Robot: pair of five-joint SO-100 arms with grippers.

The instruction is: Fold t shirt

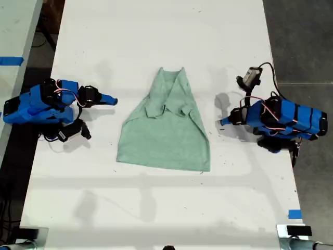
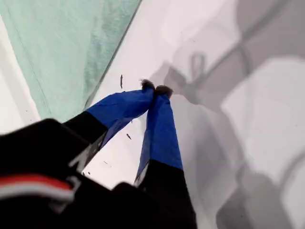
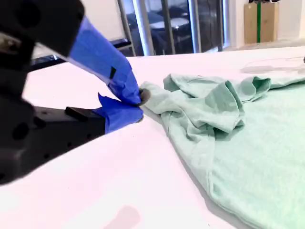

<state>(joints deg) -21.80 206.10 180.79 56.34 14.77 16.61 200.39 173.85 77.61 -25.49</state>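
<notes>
The pale mint-green t shirt (image 1: 166, 135) lies on the white table (image 1: 156, 208) between the two arms. Its sleeves are folded inward, so it is narrow at the far end and wide at the hem. My first gripper (image 1: 222, 122) is shut and empty, a little off the shirt's edge on the exterior view's right. In the first wrist view its tips (image 2: 156, 89) meet over bare table beside the t shirt (image 2: 62, 52). My second gripper (image 1: 113, 100) is on the exterior view's left, shut and empty, apart from the cloth. The second wrist view shows this gripper (image 3: 139, 106) pointing at the t shirt's (image 3: 248, 143) bunched sleeves.
Dark floor borders the table on the exterior view's right. A second table with blue tape (image 1: 10, 61) stands on the exterior view's left. A blue tape mark (image 1: 294, 213) sits near the front corner on the exterior view's right. Bare tabletop lies before and behind the shirt.
</notes>
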